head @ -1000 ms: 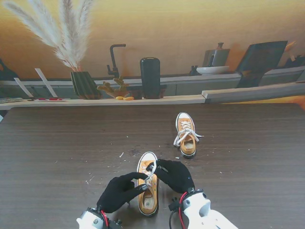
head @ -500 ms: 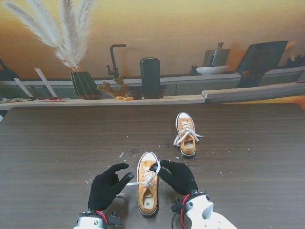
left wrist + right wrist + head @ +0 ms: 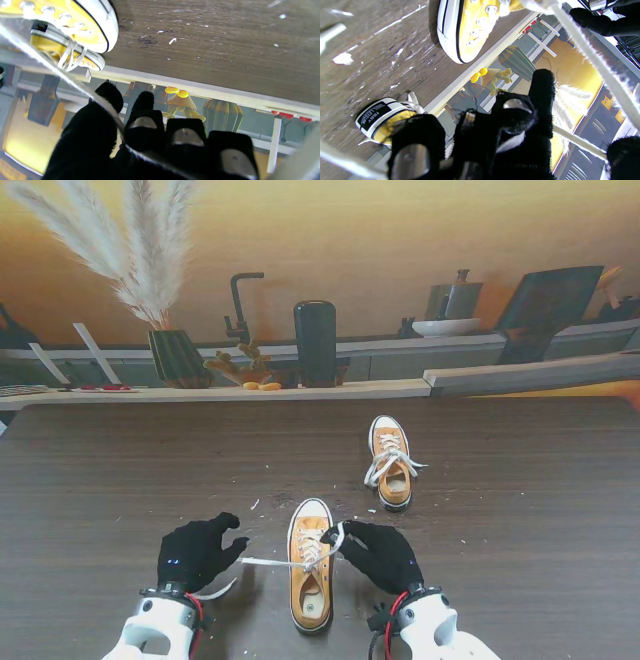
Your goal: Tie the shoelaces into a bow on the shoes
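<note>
White lace (image 3: 268, 561) runs taut across the yellow shoe (image 3: 311, 565) that lies nearest the robot, toe pointing away, near the front middle of the dark wood surface (image 3: 520, 480). One strand stretches out sideways to the left robot hand (image 3: 195, 552), which sits just beside the shoe on the robot's left and grips the strand between thumb and curled fingers (image 3: 143, 125); the left wrist view shows the lace passing straight into that pinch. A loose tail of lace (image 3: 215, 590) hangs in the air close to that wrist. On the other side, the right robot hand (image 3: 378, 555) hovers above the shoe's right edge, fingers closed on a short upward stretch of the other lace end (image 3: 338, 534); the right wrist view shows a strand crossing in front of its fingers (image 3: 542, 100).

The step in hand appears to be drawing the first crossing tight, both ends pulled apart over the eyelets, with no loop or bow yet visible on this shoe. The next move would likely call for slackening one strand enough to fold it into a loop while the other hand keeps tension on the knot, a delicate regrip with gloved fingers.

Farther away and to the right, well apart, a second yellow shoe (image 3: 390, 463) lies with its laces (image 3: 385, 465) in what looks like a bow. Pale specks (image 3: 255, 504) litter the surface around both shoes.
</note>
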Robot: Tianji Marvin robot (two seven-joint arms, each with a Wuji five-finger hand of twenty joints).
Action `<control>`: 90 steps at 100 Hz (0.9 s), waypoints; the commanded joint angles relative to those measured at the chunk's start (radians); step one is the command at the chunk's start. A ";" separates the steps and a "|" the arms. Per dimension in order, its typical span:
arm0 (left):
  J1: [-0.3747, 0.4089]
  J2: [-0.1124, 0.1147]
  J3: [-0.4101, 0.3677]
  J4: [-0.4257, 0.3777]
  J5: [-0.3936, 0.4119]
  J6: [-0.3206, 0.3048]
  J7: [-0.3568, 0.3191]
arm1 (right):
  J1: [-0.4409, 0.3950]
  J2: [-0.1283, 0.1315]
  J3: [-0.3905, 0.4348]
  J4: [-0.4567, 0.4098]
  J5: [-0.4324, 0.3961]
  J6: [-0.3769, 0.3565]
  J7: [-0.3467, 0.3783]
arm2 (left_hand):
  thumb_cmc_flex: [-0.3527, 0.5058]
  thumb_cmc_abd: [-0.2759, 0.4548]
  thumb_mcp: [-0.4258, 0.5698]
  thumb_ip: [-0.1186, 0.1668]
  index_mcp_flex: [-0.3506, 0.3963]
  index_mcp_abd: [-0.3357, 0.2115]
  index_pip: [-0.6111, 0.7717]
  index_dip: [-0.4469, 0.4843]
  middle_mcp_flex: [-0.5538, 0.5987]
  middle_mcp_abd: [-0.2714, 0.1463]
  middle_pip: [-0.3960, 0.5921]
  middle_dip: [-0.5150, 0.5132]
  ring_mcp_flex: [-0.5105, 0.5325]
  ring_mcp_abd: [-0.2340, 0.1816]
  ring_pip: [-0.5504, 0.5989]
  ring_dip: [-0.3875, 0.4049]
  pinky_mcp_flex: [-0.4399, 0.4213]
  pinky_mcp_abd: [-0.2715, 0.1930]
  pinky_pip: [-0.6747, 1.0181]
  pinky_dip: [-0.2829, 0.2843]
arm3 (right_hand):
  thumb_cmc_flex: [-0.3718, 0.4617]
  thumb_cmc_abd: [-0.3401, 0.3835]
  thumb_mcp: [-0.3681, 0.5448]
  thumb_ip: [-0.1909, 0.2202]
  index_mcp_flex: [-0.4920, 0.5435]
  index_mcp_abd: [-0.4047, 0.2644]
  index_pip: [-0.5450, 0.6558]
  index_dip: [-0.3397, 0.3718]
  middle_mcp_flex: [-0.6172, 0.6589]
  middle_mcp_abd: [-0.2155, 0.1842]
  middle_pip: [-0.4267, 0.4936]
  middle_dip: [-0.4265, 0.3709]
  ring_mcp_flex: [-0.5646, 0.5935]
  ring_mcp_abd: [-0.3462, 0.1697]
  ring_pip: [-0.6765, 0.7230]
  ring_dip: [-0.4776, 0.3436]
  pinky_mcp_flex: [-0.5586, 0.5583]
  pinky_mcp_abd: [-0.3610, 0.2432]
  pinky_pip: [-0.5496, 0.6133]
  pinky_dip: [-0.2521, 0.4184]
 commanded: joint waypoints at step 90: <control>0.087 0.127 -0.253 -0.247 -0.363 -0.235 -0.970 | -0.025 0.012 0.031 -0.036 -0.014 -0.009 0.026 | -0.089 -0.092 0.017 -0.010 -0.013 -0.175 -0.007 0.088 -0.039 -0.069 -0.089 0.013 0.037 -0.117 -0.152 -0.014 -0.035 -0.155 0.096 -0.099 | -0.017 -0.049 -0.083 -0.029 0.012 -0.006 -0.009 0.015 0.102 0.179 0.028 0.021 -0.008 -0.157 0.050 0.013 0.024 0.021 0.244 0.013</control>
